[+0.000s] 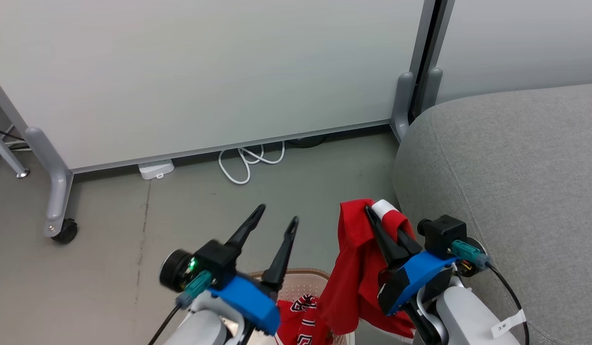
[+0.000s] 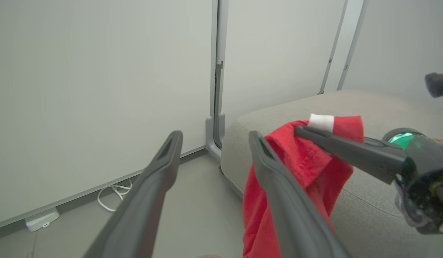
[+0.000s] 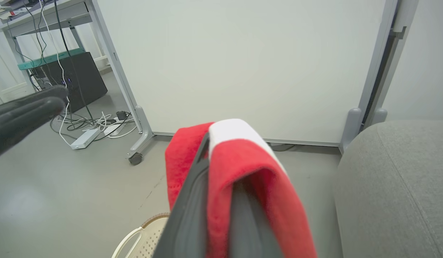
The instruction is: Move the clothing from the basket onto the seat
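Note:
My right gripper (image 1: 378, 216) is shut on a red garment (image 1: 355, 268) with white trim, which hangs from its fingers above the basket (image 1: 300, 282) and close beside the grey seat (image 1: 516, 182). The same red garment (image 3: 243, 168) drapes over the right gripper (image 3: 221, 143) in the right wrist view. A second red garment with black-and-white lettering (image 1: 300, 318) lies in the basket. My left gripper (image 1: 279, 213) stands open above the basket, nothing between its fingers. From the left wrist, the open left gripper (image 2: 214, 136) looks past the held red garment (image 2: 296, 179) to the seat (image 2: 368, 107).
A white partition (image 1: 204, 76) on a castored grey foot (image 1: 61, 225) stands behind, with white cables (image 1: 248, 163) and a power strip (image 1: 155, 168) at its base. Bare grey floor (image 1: 109, 268) lies left. A desk with cables and a dark box (image 3: 70, 79) stands farther left.

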Available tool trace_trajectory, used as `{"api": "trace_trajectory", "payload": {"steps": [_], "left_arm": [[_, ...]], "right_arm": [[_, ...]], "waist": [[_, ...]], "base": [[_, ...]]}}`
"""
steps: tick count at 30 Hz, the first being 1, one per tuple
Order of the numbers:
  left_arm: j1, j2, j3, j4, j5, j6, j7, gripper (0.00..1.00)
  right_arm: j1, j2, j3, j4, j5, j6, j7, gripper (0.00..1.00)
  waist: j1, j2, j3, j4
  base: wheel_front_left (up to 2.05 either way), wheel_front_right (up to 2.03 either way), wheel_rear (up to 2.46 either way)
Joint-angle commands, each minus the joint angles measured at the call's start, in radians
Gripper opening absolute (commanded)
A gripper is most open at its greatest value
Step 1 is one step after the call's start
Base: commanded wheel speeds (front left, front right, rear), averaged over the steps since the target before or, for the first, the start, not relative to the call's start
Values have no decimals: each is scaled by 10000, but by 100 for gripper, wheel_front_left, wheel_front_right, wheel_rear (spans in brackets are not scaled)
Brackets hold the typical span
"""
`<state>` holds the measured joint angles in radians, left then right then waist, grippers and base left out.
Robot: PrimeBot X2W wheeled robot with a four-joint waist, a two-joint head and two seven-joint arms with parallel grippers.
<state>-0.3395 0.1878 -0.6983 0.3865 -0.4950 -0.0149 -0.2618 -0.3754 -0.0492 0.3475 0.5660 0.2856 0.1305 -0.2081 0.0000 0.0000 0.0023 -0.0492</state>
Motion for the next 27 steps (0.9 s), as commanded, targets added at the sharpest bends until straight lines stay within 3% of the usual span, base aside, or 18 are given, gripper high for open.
{"api": "trace_trajectory", "payload": {"steps": [1,15,27], "left_arm": [[324,82,267,-162,205,-30,-47,100],[2643,-70,2553,-1256,1933,-741,-47,100],[2907,-528,3140,-1163,2494,-1089,-48,100]], "right_arm": [[73,-22,-3,-74,-27,5,-16,0],[333,-22,-97,-311,-158,5,77,0],[373,-22,-165,-375,-215,5,163,0]], "waist": [[0,0,15,-18],[0,0,16,-30],[0,0,-28,-67]], "base": [[0,0,0],[0,0,0],[0,0,0]]}}
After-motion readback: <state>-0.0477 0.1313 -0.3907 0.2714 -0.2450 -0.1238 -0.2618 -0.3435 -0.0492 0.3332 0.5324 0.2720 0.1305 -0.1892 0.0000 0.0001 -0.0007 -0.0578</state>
